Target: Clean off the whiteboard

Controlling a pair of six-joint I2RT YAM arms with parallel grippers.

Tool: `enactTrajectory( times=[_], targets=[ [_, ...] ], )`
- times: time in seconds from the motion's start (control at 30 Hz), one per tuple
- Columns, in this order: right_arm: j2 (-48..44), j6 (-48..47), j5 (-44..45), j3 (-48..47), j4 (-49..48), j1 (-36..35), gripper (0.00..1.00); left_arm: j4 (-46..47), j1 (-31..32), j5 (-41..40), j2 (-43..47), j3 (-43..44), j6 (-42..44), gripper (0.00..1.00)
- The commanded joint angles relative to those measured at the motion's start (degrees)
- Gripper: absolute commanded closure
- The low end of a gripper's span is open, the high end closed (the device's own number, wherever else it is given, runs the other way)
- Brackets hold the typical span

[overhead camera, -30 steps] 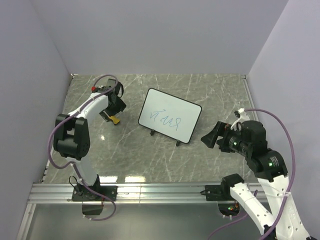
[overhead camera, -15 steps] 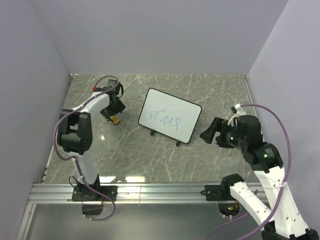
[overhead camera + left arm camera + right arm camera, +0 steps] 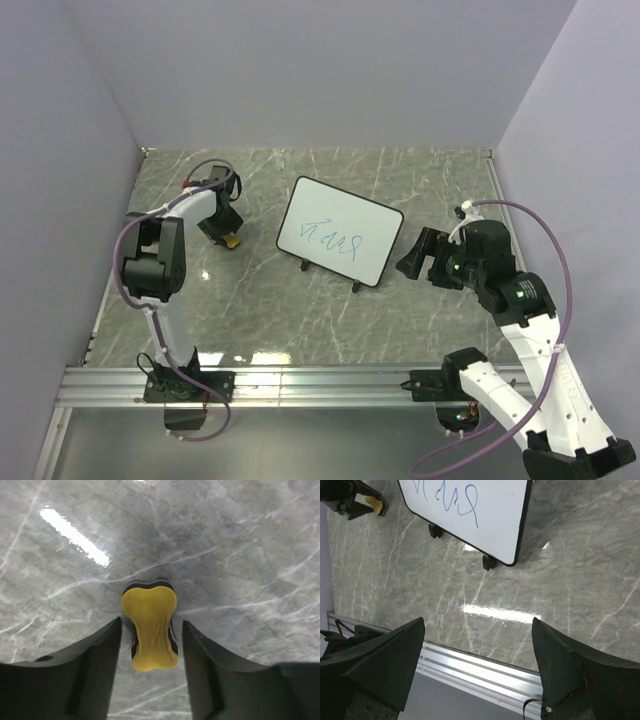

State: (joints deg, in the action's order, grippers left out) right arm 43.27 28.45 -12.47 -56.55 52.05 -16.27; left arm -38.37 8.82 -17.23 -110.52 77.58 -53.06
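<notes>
No readable text; whiteboard [image 3: 340, 232] bears only illegible blue scribble.

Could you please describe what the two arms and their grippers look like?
Both the left arm and right arm have white links joined by bulky black joints, and each trails a looping purple cable. The left gripper and right gripper are black, with broad wedge-shaped fingers. A small green light shows on the right arm.

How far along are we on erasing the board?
Nothing erased yet: the blue scribbles remain on the whiteboard. In hand: the left gripper straddles the yellow eraser on the table, open, not closed on it. The right gripper is open beside the board, empty. Left: grasp, then wipe.
</notes>
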Motion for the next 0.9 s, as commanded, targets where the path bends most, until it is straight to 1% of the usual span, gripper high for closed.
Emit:
enactTrajectory(
  times=[0.0,0.07,0.1,0.13,0.17,0.23,0.27,0.3,0.33,0.43,0.57,0.63,0.67,0.77,0.8,0.87],
  targets=[
    [1.0,-1.1,0.8,0.0,-2.7,-0.4,0.06,2.1,-0.1,1.3,-1.3,0.0,1.0,0.45],
    [1.6,-1.2,0.9,0.0,-2.7,-0.4,0.06,2.3,-0.1,1.7,-1.9,0.2,1.0,0.49],
    [1.7,-1.2,0.9,0.0,-2.8,-0.3,0.06,2.5,-0.1,1.9,-2.3,0.3,1.0,0.56],
    [2.2,-1.2,0.9,-0.1,-2.8,-0.4,0.06,2.7,-0.1,1.9,-2.5,0.3,1.1,0.59],
    [2.3,-1.2,0.8,0.0,-2.9,-0.4,0.07,2.5,-0.1,1.9,-2.9,0.5,1.1,0.7],
    [2.6,-1.1,1.0,0.0,-3.2,-0.3,0.07,2.4,0.0,1.9,-3.2,0.6,1.2,0.81],
    [2.9,-1.1,1.0,0.1,-3.4,-0.4,0.07,2.3,-0.1,1.9,-3.2,0.6,1.4,0.92],
    [3.1,-1.1,1.2,0.2,-3.5,-0.4,0.07,2.1,-0.1,1.9,-3.1,0.6,1.4,0.98],
    [3.5,-1.2,1.7,0.1,-4.1,-0.3,0.07,1.9,0.0,1.7,-2.9,0.5,1.4,1.0],
    [5.0,-1.1,1.8,-0.7,-6.0,-0.3,0.06,1.7,0.0,1.2,-0.7,-0.1,1.9,1.0],
    [12.4,-2.0,0.3,-7.1,-7.3,0.0,0.06,0.7,2.3,-0.9,5.2,1.3,4.1,1.0],
    [17.1,-2.4,0.9,-11.4,-7.3,0.3,0.06,-0.6,5.1,-1.9,7.0,3.0,5.0,1.0],
    [18.7,-2.5,1.6,-12.7,-7.2,0.5,0.06,-0.9,7.5,-2.3,8.5,3.6,5.5,1.0],
    [24.0,-2.7,3.1,-15.4,-8.0,1.5,0.06,-2.0,11.3,-2.7,11.6,5.3,5.8,1.0],
    [25.2,-2.8,2.7,-15.7,-8.6,2.5,0.07,-2.0,14.1,-2.8,12.5,5.5,5.6,1.0],
    [28.2,-3.7,2.5,-16.0,-10.4,3.7,0.08,-0.9,17.9,0.0,14.4,5.8,6.0,1.0]
  ],
)
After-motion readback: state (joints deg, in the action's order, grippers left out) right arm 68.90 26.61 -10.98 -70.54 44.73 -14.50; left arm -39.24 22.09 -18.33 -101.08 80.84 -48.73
